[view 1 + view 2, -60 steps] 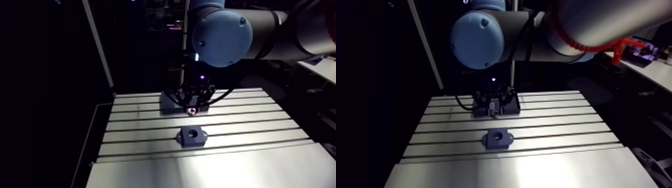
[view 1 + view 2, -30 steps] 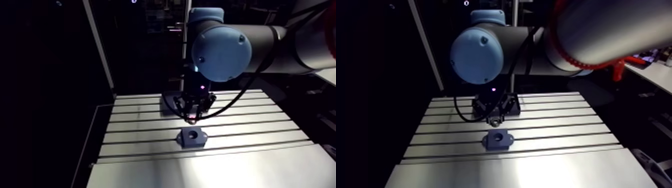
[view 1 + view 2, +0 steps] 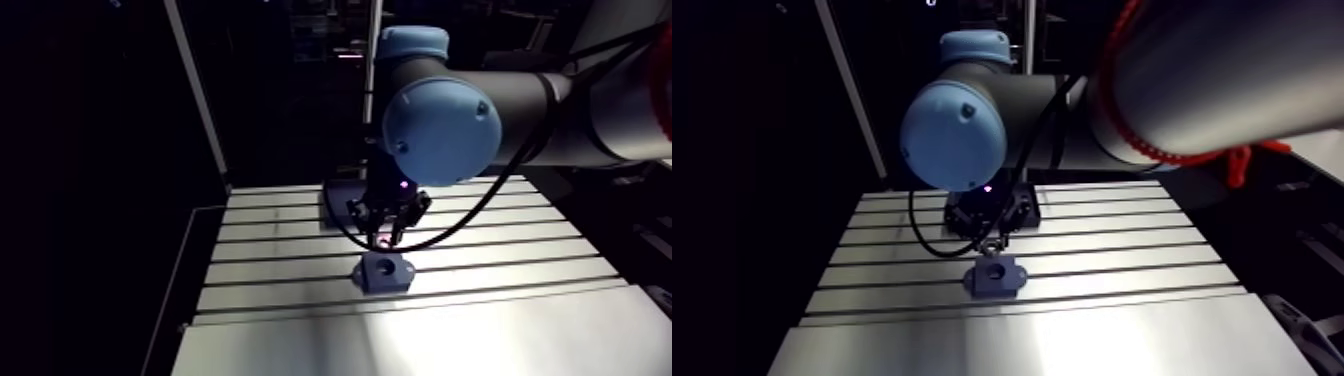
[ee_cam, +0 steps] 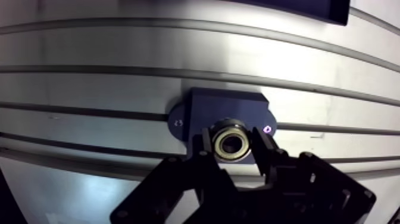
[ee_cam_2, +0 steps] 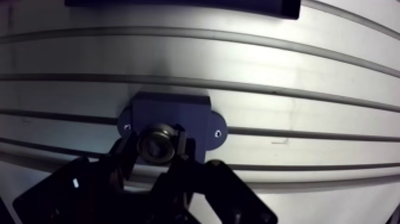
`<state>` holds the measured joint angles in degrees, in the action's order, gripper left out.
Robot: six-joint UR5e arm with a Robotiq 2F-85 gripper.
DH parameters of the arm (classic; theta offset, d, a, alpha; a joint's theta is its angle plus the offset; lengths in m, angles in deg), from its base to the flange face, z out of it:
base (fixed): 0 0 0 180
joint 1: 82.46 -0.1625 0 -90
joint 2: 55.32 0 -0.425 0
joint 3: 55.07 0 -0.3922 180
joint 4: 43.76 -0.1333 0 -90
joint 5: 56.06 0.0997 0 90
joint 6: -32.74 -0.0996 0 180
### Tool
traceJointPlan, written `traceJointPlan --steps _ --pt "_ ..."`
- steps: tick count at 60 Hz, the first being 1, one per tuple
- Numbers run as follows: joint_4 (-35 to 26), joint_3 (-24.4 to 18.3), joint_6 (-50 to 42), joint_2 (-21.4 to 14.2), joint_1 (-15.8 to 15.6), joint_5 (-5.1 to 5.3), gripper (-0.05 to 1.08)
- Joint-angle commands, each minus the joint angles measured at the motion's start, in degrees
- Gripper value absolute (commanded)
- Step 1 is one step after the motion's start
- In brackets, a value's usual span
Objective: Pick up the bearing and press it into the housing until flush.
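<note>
Near edge: bare slotted table (image 3: pixel 400 340). Mid-table: housing (image 4: pixel 226 110), dark blue, flat across the slots, one ear left and one right. Just above it: gripper (image 3: pixel 385 238), clamped on the bearing (image 4: pixel 231 145), held face-down between both fingers. Brought nearer since the earlier pictures, off the far block (image 4: pixel 297 7) and over the housing. Seems roughly lined up in the wrist view, with the bore covered there by the bearing. Bore open in the arm view, so not yet seated. Pickup and carry apparently done. Left to do, probably: straight descent, then a press until flush. Risk of cocking the bearing if off-centre.
</note>
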<state>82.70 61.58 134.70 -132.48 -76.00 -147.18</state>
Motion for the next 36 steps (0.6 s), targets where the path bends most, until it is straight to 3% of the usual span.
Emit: traceJointPlan --steps 1,36 --pt "1.31 0.97 0.12 0.04 0.39 0.11 0.76" --pt "3.76 3.17 1.71 -0.14 0.67 0.12 0.76"
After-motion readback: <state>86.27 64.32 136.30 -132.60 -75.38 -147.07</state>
